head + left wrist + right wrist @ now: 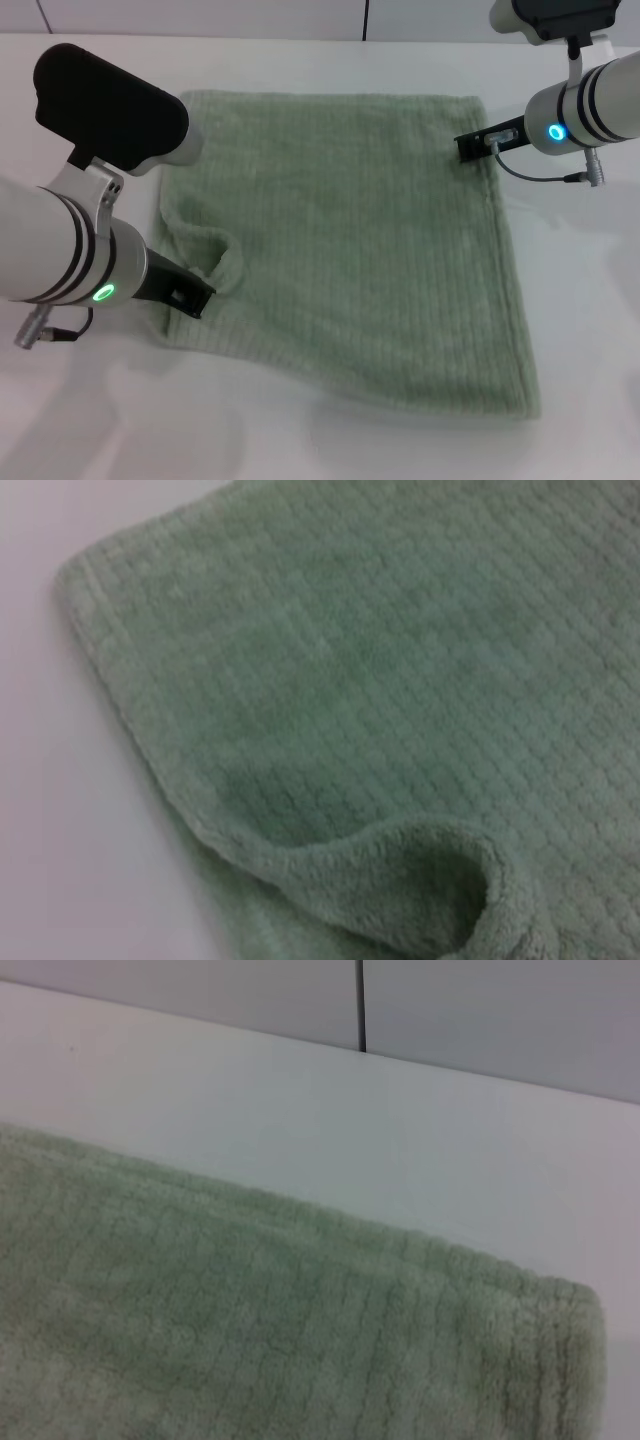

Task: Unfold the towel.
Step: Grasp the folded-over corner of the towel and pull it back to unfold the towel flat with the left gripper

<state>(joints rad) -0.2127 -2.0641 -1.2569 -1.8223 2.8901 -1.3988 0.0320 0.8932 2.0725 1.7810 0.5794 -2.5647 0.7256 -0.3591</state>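
The towel (350, 240) lies spread nearly flat on the white table (580, 330), pale green, ribbed, hemmed edge visible along its near side. Far edge straight; right edge runs diagonally toward me. Near-left corner not flat: a raised fold (228, 262) curls up there, also plain in my left wrist view as a rolled lip of cloth (450, 880).

My left gripper (192, 295) sits low at that near-left corner, just beside the raised fold, touching or nearly touching the cloth; I cannot tell whether its fingers are parted or closed, the dark tip hides them.

My right gripper (478, 143) is at the far-right corner of the towel, tip over the hem. Fingers there equally unreadable. Right wrist view shows that corner (560, 1330) lying flat on the table, grey wall (500, 1010) behind
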